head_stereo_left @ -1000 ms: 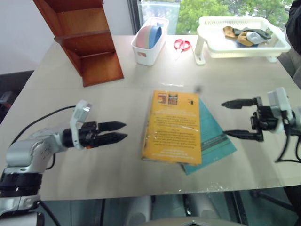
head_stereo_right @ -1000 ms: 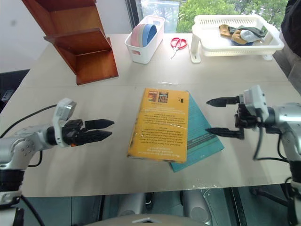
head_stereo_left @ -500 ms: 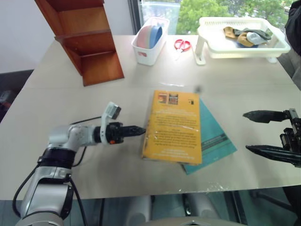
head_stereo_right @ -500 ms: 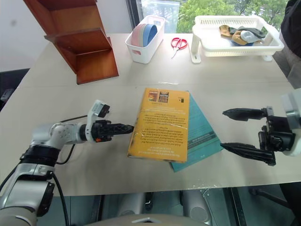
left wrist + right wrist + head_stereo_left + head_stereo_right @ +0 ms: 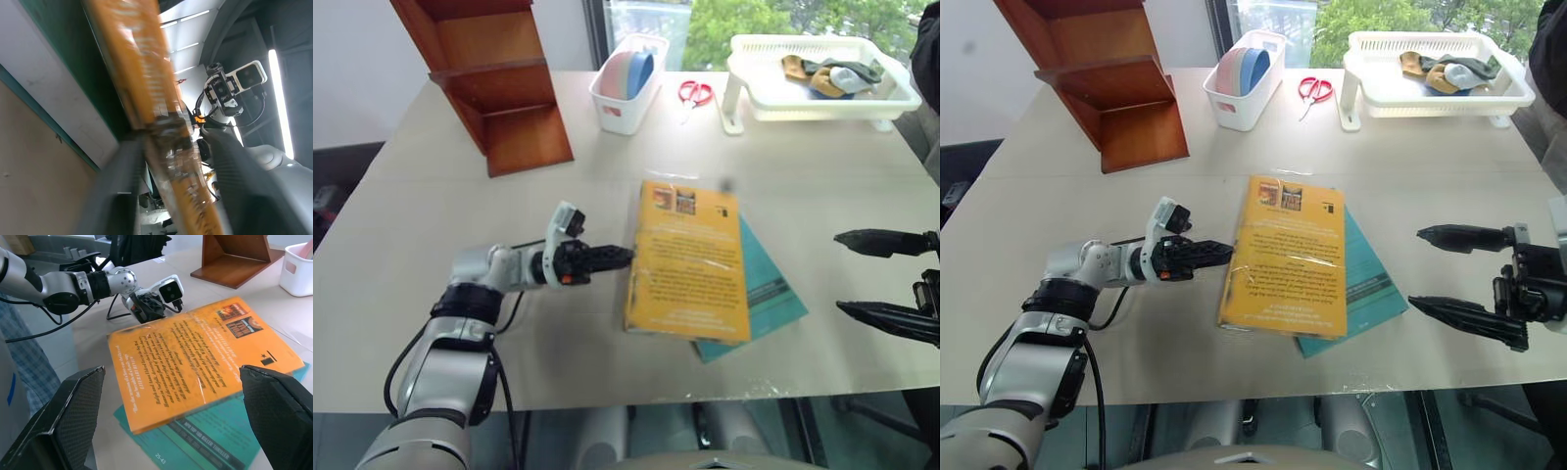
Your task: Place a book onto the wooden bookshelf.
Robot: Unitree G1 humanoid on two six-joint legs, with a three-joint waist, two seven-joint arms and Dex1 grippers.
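Left claw (image 5: 625,258) is pinching the book's (image 5: 690,259) long left edge, fingers nearly closed around it. Right claw (image 5: 874,277) is hovering wide open and empty off the right side, well apart. Book is lying mid-table on a teal book (image 5: 769,294), long axis running away from the robot, pictures at the far end. Bare table (image 5: 431,206) is stretching toward the bookshelf (image 5: 494,83) at far left.

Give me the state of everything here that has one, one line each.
Book: lying on the teal book, one long edge between the left gripper's fingers.
Teal book: flat underneath.
Left gripper: closing on the book's edge.
Right gripper: open, off the books.
Scissors: shut.
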